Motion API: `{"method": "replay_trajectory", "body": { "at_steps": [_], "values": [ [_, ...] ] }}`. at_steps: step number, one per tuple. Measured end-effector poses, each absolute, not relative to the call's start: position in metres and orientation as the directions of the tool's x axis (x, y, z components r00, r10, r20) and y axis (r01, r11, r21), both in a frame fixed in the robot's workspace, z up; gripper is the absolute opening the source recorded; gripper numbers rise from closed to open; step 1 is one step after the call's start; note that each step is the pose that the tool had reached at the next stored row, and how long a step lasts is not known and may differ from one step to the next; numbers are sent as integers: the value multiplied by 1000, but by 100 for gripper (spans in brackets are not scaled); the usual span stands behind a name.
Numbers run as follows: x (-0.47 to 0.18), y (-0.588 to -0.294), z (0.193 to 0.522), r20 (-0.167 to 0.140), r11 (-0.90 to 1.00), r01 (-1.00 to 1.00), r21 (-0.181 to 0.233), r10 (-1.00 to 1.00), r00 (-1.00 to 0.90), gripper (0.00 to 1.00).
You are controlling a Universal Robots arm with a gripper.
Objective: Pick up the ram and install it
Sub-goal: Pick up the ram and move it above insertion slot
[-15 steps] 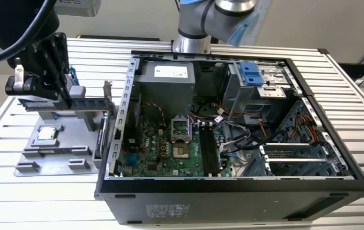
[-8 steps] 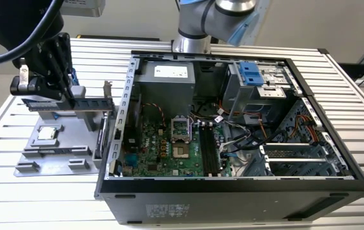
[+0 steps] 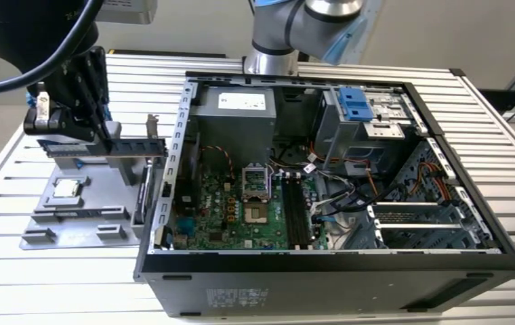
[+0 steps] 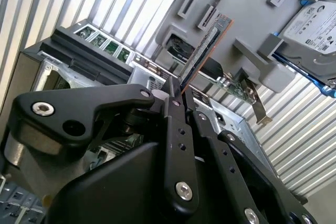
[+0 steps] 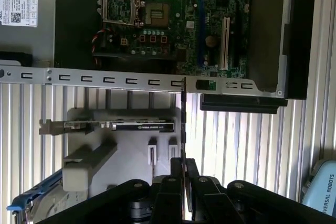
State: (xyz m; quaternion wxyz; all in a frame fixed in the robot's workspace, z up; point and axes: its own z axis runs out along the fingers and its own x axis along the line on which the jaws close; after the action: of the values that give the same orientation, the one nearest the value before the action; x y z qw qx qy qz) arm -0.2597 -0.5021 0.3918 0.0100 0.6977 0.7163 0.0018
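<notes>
The black gripper [image 3: 95, 141] is clamped tight on the ram [image 3: 135, 147], a long, thin, dark stick of circuit board. It holds the ram over the flat grey plastic tray [image 3: 72, 227], at nine o'clock in the exterior view. The big open black computer box [image 3: 330, 271] sits just beside the tray, at its three o'clock. In the second wrist view the ram [image 4: 202, 51] pokes out from between the black fingers [image 4: 176, 145].

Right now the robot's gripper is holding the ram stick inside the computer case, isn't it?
Not inside. The gripper is holding the ram, but outside the computer case, above the gray tray. The exterior view shows this on its left side.
</notes>
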Motion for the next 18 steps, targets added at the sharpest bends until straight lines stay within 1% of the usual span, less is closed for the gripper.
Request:
{"method": "replay_trajectory", "body": {
  "at_steps": [18],
  "values": [
    [-244,-502,392,-12,26,1000,16,1000,-26,0]
  ]
}}
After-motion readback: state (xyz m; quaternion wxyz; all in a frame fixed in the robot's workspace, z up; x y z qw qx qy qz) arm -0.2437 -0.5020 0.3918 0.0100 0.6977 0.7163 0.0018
